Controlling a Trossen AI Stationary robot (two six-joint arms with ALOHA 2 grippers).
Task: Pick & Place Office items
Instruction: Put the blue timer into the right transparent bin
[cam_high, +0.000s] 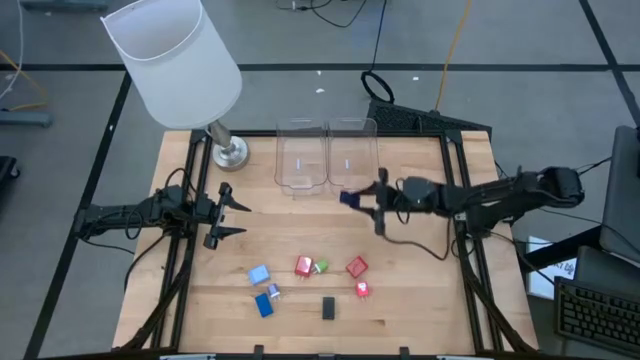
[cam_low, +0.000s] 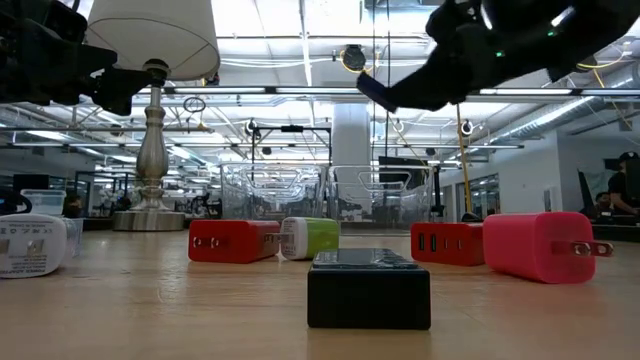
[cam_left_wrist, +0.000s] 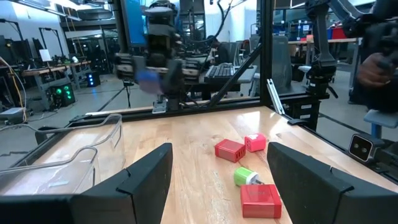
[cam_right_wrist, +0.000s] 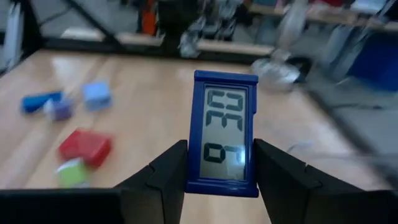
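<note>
Right pincer (cam_right_wrist: 217, 168) is clamped on a dark blue clock (cam_right_wrist: 225, 132), one finger on each long edge. I read its LCD only through the right wrist view: blocky digits turned sideways, not legible enough for me to give a time. No brand name shows on it.

High view puts that pincer (cam_high: 378, 203) above the tabletop (cam_high: 420, 300), just in front of the two clear bins (cam_high: 325, 155), with the clock (cam_high: 350, 198) poking out toward the left arm. Low view shows it lifted well clear of the wood, tilted, up near the ceiling lights.

Left pincer (cam_high: 232, 216) hangs over the left part of the tabletop, fingers spread wide, nothing between them. Left wrist view confirms the gap: just the tabletop with chargers and plugs on it between the two fingers.

Remaining items sit in a loose cluster at the front: light blue block (cam_high: 258, 274), dark blue piece (cam_high: 264, 305), red charger (cam_high: 304, 266) touching a green plug (cam_high: 321, 266), a second red charger (cam_high: 356, 266), a pinkish-red plug (cam_high: 362, 289), black block (cam_high: 328, 308).

The low view shows port slots on the second red charger (cam_low: 446, 243) and prongs on the pinkish-red plug (cam_low: 540, 246). White-shaded lamp (cam_high: 175, 60) stands at the back left corner.
</note>
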